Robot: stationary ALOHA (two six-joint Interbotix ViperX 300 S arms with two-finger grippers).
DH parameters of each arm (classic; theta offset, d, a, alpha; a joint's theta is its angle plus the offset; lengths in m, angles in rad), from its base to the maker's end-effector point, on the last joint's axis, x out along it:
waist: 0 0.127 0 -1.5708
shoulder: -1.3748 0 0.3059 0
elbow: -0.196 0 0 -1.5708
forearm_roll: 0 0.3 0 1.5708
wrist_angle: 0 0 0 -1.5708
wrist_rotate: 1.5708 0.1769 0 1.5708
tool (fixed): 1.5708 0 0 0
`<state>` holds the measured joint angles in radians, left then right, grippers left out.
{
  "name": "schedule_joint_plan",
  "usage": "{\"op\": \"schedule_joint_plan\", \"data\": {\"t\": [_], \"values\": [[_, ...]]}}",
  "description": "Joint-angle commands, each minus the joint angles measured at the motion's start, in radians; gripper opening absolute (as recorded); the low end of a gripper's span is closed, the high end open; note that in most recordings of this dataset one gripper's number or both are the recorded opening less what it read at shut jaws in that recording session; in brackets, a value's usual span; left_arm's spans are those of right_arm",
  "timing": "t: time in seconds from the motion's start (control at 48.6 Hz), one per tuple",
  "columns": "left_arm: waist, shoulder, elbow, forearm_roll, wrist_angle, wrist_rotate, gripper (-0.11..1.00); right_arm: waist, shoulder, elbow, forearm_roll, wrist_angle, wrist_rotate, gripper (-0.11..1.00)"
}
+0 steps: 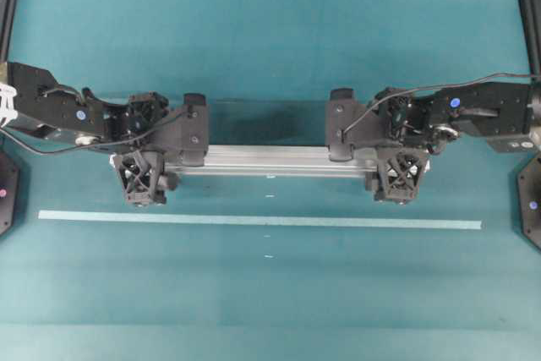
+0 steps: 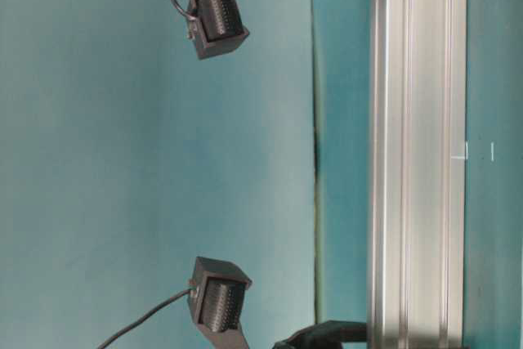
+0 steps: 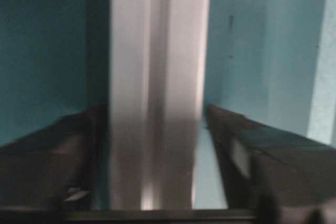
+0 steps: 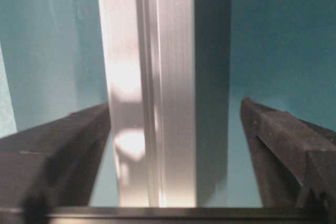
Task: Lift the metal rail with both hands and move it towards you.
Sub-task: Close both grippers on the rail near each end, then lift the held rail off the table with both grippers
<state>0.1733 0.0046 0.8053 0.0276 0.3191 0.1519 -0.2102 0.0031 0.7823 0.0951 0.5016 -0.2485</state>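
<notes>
The metal rail point(image 1: 270, 161) lies flat on the teal table, running left to right. My left gripper point(image 1: 142, 161) straddles the rail's left end and my right gripper point(image 1: 399, 161) its right end, one finger on each side. In the left wrist view the rail point(image 3: 157, 77) runs between the fingers point(image 3: 247, 145) of the left gripper point(image 3: 155, 109); the picture is blurred and only narrow gaps show. In the right wrist view the rail point(image 4: 152, 77) sits nearer the left finger point(image 4: 58, 150) of the right gripper point(image 4: 176, 103), with a wide gap to the other. Both are open.
A thin pale tape strip point(image 1: 254, 220) lies parallel to the rail, nearer the front edge. Small white marks point(image 1: 269, 196) dot the table between them. Black arm bases point(image 1: 531, 200) sit at the left and right edges. The table-level view shows the rail point(image 2: 417, 161) lengthwise.
</notes>
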Motion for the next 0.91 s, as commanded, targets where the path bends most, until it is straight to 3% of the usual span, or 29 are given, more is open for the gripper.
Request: {"op": "schedule_joint_plan", "data": {"t": [0.0, 0.082, 0.165, 0.741, 0.885], "values": [[0.002, -0.009, -0.006, 0.002, -0.005, 0.002, 0.51, 0.009, 0.005, -0.003, 0.003, -0.005, 0.002, 0.77], [0.000, -0.009, -0.009, 0.002, -0.009, 0.002, 0.30, 0.012, 0.005, -0.005, 0.003, -0.005, 0.002, 0.56], [-0.002, -0.009, -0.009, 0.002, -0.017, 0.000, 0.29, 0.012, 0.008, -0.006, 0.005, -0.003, 0.000, 0.38], [-0.009, -0.009, -0.012, 0.002, -0.021, 0.006, 0.29, 0.008, 0.008, -0.005, 0.023, 0.005, 0.000, 0.37], [-0.008, -0.048, -0.040, 0.002, 0.026, 0.005, 0.29, -0.002, -0.018, -0.035, 0.041, 0.080, 0.002, 0.37]]}}
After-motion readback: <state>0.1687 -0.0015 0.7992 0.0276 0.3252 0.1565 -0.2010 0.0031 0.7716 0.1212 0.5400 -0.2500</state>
